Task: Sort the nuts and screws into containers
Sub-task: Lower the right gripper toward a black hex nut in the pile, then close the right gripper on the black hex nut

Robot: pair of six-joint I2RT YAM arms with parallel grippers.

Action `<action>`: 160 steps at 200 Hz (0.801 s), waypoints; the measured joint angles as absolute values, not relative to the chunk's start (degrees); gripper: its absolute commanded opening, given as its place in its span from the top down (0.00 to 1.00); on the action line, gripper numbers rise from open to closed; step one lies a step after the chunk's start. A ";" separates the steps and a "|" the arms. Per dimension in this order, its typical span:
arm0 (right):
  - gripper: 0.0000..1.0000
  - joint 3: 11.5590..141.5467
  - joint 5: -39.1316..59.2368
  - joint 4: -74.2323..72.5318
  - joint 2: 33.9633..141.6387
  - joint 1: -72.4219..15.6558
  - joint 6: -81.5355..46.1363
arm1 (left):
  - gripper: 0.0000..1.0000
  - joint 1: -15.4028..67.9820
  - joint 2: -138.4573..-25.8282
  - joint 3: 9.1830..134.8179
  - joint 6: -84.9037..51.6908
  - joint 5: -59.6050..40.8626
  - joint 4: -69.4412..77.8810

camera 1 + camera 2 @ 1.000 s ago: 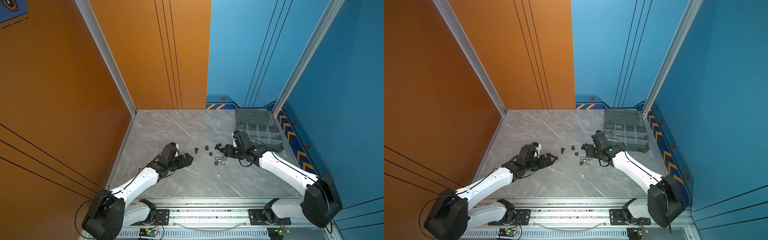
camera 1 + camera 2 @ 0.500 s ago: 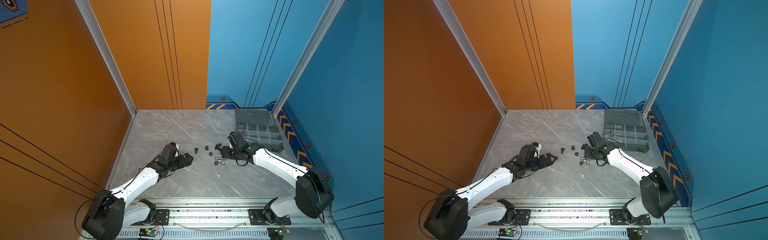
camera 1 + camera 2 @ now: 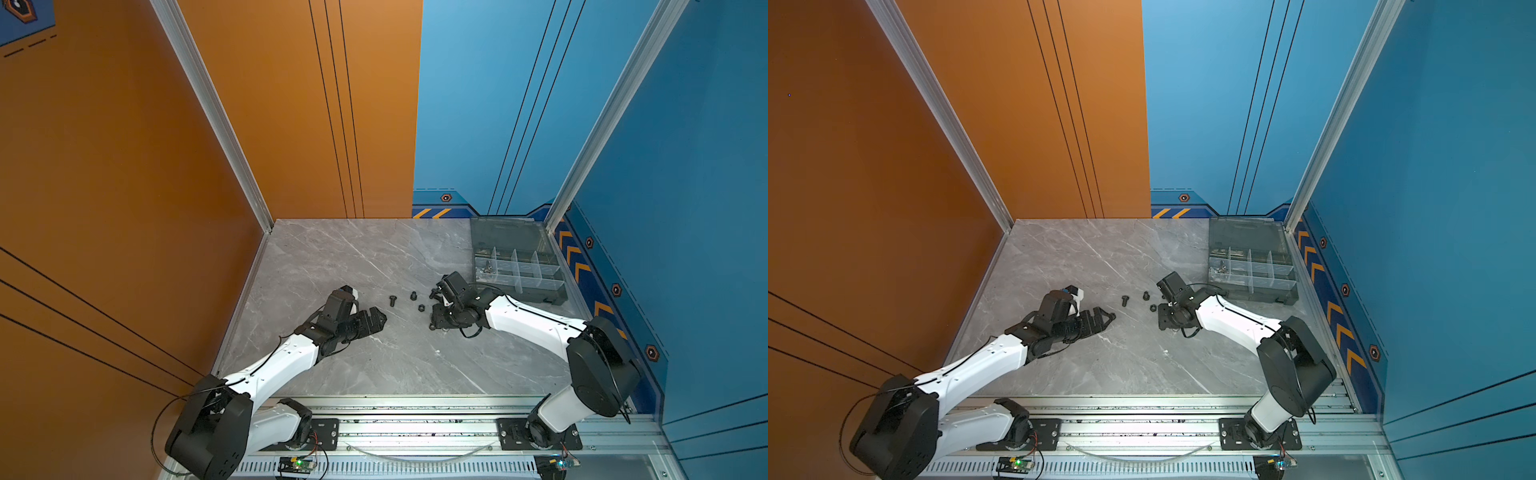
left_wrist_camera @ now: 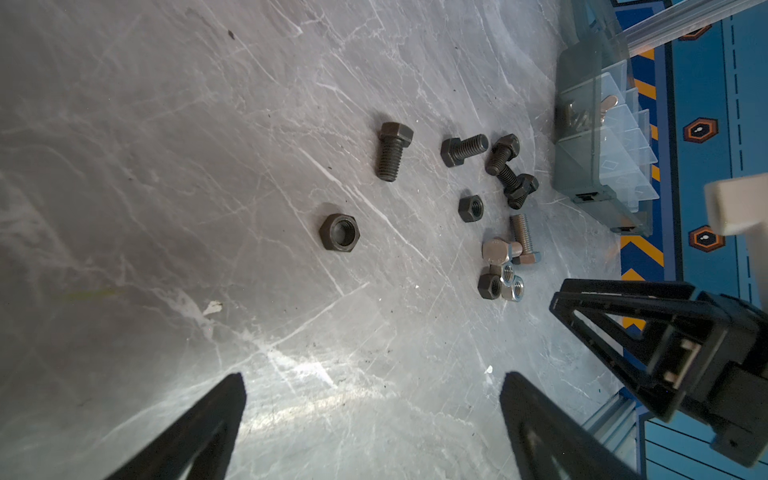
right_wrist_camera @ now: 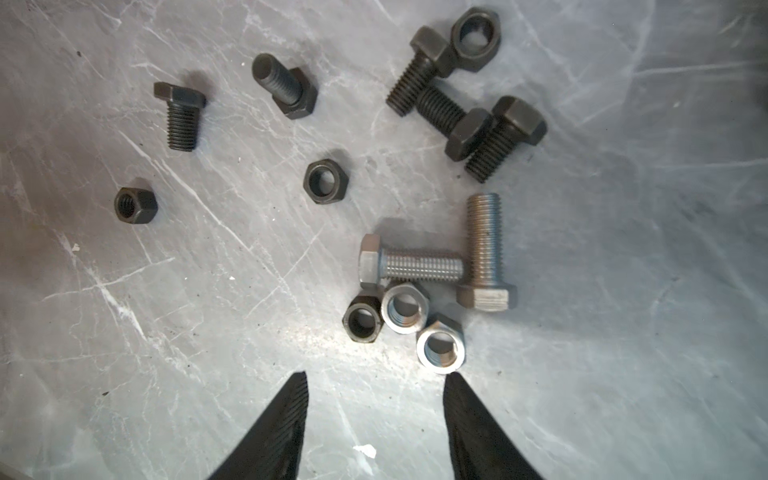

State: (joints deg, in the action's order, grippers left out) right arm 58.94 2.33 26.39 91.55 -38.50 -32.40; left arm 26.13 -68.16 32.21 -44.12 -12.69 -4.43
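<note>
Screws point(image 5: 419, 266) and nuts point(image 5: 440, 366) lay loose on the grey marbled worktop point(image 3: 353, 257). None was held, and they lay spread out to the left of the smoky organiser box point(image 3: 540, 295), where a few silvery pieces lay in one end compartment. The right hand point(image 5: 376, 399) hovered just short of the silver cluster, its ribbed fingers point(image 5: 286, 428) parted and empty. The left hand point(image 4: 374, 395) hung farther back, spread wide and empty. From where I stood the trouble looked plain: two shiny hex nuts, a matte black one and a screw head all touched. Closing there might pinch two at once or flick a neighbour away, and the round threaded shanks would likely roll.
</note>
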 measured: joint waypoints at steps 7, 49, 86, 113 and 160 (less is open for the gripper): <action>0.46 59.55 2.37 26.04 92.12 -38.76 -32.40 | 0.02 26.13 -68.16 32.21 -44.25 -12.69 -4.45; 0.47 68.62 1.83 26.44 98.37 -39.22 -29.32 | 0.02 25.98 -68.14 32.14 -44.27 -12.88 -4.47; 0.49 78.11 0.12 28.40 105.51 -39.16 -24.10 | 0.02 25.76 -67.92 31.81 -44.27 -13.10 -4.51; 0.52 82.15 -0.30 30.79 109.73 -38.41 -20.58 | 0.02 25.41 -67.68 31.77 -44.27 -13.13 -4.51; 0.56 84.05 1.15 33.32 113.27 -36.12 -16.23 | 0.02 24.93 -67.44 31.75 -44.27 -13.17 -4.51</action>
State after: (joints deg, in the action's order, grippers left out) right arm 84.05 1.15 33.32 113.27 -36.12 -16.23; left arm 24.93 -67.44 31.75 -44.27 -13.17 -4.51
